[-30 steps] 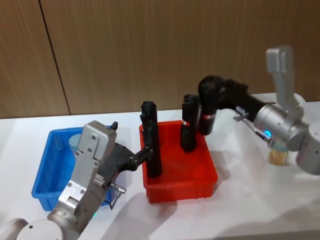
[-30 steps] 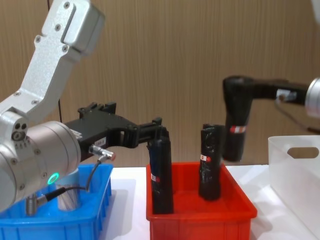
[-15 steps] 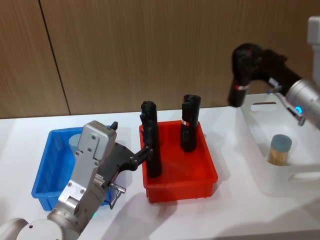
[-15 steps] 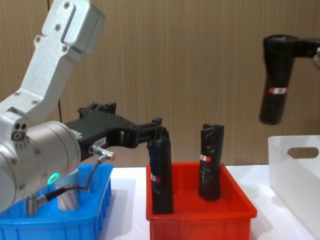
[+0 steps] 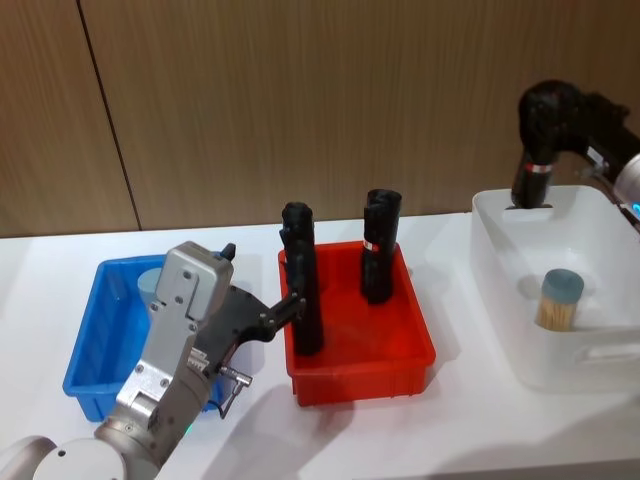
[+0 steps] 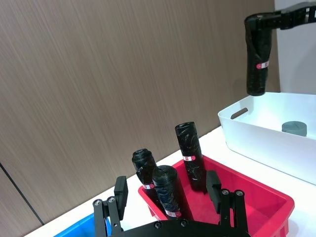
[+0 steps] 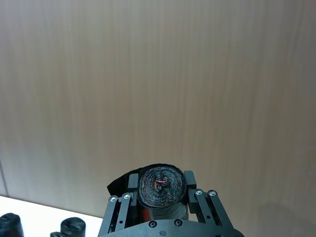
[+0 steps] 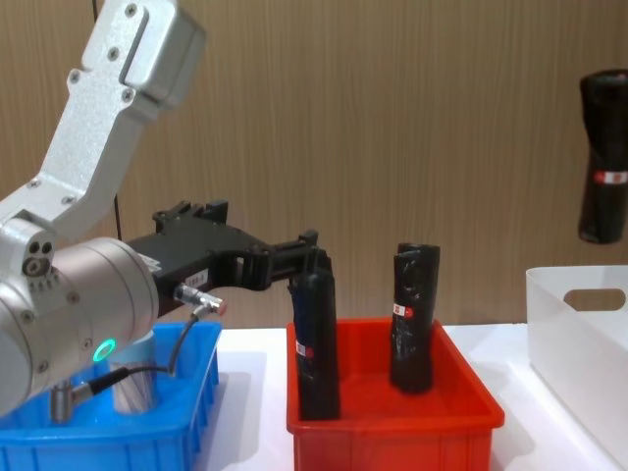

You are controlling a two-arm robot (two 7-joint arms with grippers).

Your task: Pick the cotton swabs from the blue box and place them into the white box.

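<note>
Cotton swabs (image 5: 152, 284) jar in blue box (image 5: 92, 345): light, rigid, slick; grip its sides below the lid. Right end effector (image 7: 161, 196) clamps black roll (image 5: 533, 150) above white box (image 5: 560, 330); left end effector (image 6: 168, 207) wide.

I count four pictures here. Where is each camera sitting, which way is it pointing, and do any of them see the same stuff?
Head: high up, looking down on the blue box, red bin and white box; left arm low in the picture.
Chest: low, looking across the table; left arm looms large.
Left wrist: behind the left pincer, facing the red bin.
Right wrist: behind the right pincer, which clamps a black roll, facing the wood wall.
Shared: head, chest and left wrist all see that lifted roll.
</note>
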